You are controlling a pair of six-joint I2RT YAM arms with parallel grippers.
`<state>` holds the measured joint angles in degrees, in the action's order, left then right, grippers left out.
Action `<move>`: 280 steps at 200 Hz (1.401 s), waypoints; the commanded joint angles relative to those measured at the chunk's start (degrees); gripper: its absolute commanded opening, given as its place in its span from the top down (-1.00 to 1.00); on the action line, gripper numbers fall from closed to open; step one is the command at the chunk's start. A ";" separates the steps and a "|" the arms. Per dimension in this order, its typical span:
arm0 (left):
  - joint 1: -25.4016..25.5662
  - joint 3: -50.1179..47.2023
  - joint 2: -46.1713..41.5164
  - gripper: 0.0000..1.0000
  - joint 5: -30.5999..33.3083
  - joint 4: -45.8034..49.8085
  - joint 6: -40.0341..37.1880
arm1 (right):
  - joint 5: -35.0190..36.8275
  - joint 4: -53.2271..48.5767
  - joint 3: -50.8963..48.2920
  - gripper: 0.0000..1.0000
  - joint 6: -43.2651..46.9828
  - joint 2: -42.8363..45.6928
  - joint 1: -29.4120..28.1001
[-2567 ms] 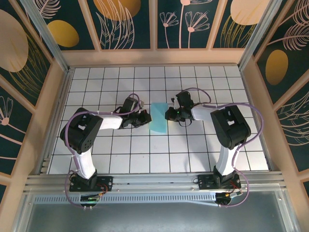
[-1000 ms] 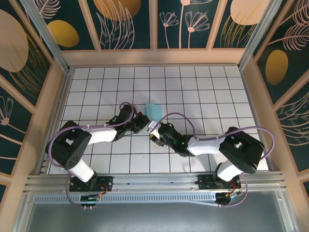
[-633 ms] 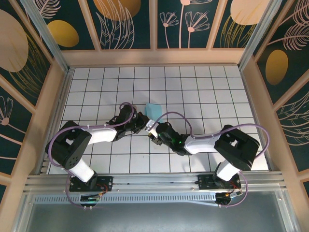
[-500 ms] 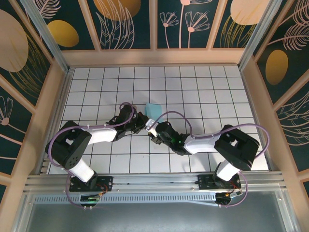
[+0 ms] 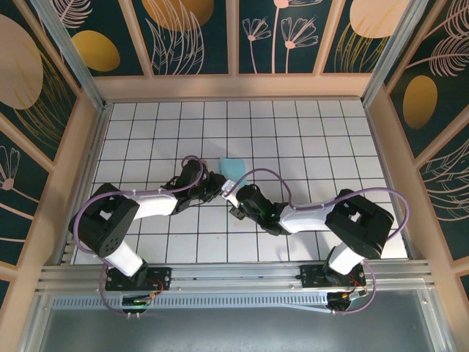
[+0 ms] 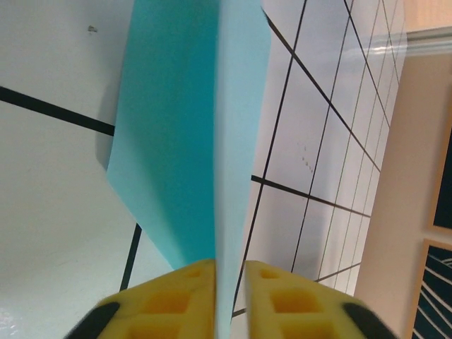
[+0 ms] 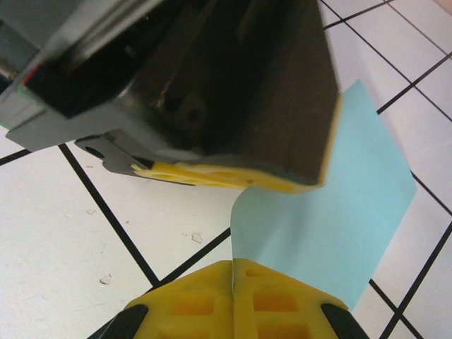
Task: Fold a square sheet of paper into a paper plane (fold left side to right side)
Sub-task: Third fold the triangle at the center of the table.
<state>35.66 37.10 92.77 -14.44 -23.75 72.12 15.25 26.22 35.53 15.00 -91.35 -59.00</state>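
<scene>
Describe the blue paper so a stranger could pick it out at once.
Start at the white gridded table, at its middle where the left gripper and right gripper meet. Between their tips is the square sheet of paper, the only turquoise thing, thin, unprinted.

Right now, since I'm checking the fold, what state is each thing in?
paper: creased lengthwise, curved where it is held.
left gripper: jaws slightly apart, paper between them; grip unclear.
right gripper: shut on paper.
</scene>
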 commanded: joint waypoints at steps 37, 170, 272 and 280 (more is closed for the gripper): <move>-5.73 0.18 -5.31 0.21 -0.36 6.26 -5.90 | -4.46 -2.70 -0.72 1.00 -3.97 1.79 2.46; -6.63 23.49 14.99 0.91 -12.93 15.09 -23.66 | -29.34 -8.46 0.06 1.00 -16.93 2.70 13.17; -4.38 26.44 23.83 1.00 -11.48 18.92 -27.55 | -40.71 -9.24 1.78 1.00 -23.22 -0.38 16.96; -4.44 26.53 24.12 1.00 -10.94 19.46 -27.89 | -41.44 -9.08 1.82 1.00 -23.74 -0.54 17.39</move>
<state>31.00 62.48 115.46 -26.50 -7.01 46.61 -21.87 17.54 35.57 -6.07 -90.85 -42.83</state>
